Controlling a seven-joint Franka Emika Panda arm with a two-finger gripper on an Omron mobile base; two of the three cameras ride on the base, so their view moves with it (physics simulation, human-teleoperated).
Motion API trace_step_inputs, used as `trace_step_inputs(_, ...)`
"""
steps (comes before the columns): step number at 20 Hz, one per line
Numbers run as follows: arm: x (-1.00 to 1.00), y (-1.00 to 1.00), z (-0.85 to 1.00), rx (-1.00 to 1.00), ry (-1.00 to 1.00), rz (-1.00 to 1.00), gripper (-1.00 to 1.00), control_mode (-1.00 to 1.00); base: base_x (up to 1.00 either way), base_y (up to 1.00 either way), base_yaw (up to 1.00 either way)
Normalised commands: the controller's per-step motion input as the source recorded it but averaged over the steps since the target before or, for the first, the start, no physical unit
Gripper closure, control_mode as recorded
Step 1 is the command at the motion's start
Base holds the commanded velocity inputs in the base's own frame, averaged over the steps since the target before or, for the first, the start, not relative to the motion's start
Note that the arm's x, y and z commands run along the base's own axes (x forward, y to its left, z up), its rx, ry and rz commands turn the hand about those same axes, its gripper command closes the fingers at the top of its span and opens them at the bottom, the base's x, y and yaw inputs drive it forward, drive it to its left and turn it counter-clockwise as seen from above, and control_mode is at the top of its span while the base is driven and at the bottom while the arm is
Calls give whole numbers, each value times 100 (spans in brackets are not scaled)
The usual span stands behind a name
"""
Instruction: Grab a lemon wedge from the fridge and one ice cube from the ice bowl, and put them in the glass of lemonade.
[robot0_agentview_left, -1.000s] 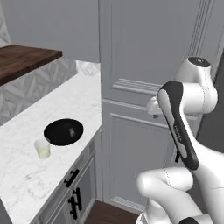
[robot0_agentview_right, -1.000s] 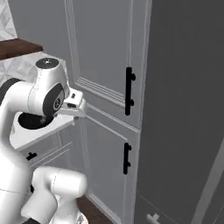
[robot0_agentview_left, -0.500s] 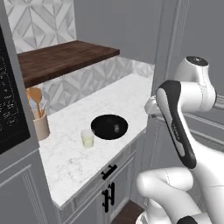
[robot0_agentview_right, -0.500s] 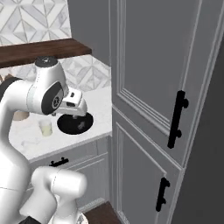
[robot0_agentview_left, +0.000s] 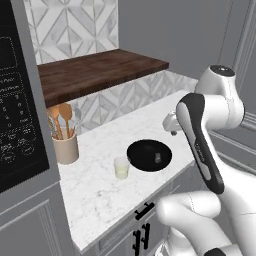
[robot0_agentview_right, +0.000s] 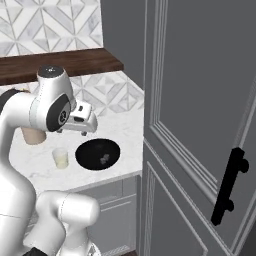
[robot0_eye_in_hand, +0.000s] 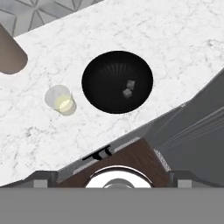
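Note:
The ice bowl (robot0_agentview_left: 142, 151) is a shallow black round dish on the white marble counter, with two small ice cubes (robot0_eye_in_hand: 128, 89) inside. I also see the ice bowl (robot0_agentview_right: 91, 149) (robot0_eye_in_hand: 104, 74) from the other side and from above. Just left of it stands the glass of lemonade (robot0_agentview_left: 121, 167) (robot0_agentview_right: 60, 158) (robot0_eye_in_hand: 61, 100), a small clear tumbler of pale yellow liquid. My gripper (robot0_agentview_left: 172, 124) (robot0_agentview_right: 88, 127) hangs high on the near side of the bowl, open and holding nothing. The lemon wedge and the fridge are out of view.
A tan cup with wooden spoons (robot0_agentview_left: 65, 144) stands at the back left of the counter, under a dark wooden shelf (robot0_agentview_left: 100, 70). A black appliance panel (robot0_agentview_left: 17, 100) rises at the left. A tall grey cabinet with a black handle (robot0_agentview_right: 229, 186) bounds the counter's right.
The whole picture has shifted: the base has moved, bringing the counter with bowl and glass from the left toward the middle. The gripper stays open.

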Motion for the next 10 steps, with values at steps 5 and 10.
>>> trace_step_inputs(5, 21, 0, -40, -2, 16, 4, -100, -100, 28, -4, 7)
trace_step_inputs(10, 57, -5, -99, -2, 32, 11, -100, -100, 0, 0, 0)
